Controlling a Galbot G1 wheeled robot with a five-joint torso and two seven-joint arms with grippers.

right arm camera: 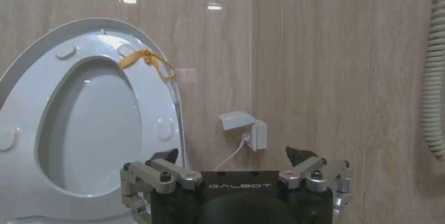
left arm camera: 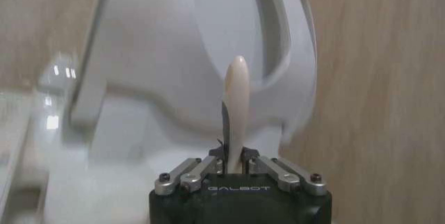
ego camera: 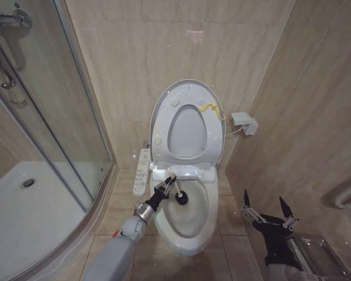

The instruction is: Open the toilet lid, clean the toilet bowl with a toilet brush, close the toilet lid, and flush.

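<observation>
While the right gripper idles agape, left gripper jaws clench the toilet brush inside the toilet bowl.

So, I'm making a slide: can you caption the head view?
Left gripper scrubs the toilet bowl with the toilet brush, toilet lid raised, right gripper open alongside.

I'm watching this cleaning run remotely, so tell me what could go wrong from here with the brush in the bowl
1. The left pincer grips the toilet brush by its thin handle; scrubbing pressure might twist or slip it.
2. The toilet lid and seat stand raised just behind the working arm; a bump could tip them down onto it.
3. The brush head works near the toilet bowl rim, so water may splash out.
</observation>
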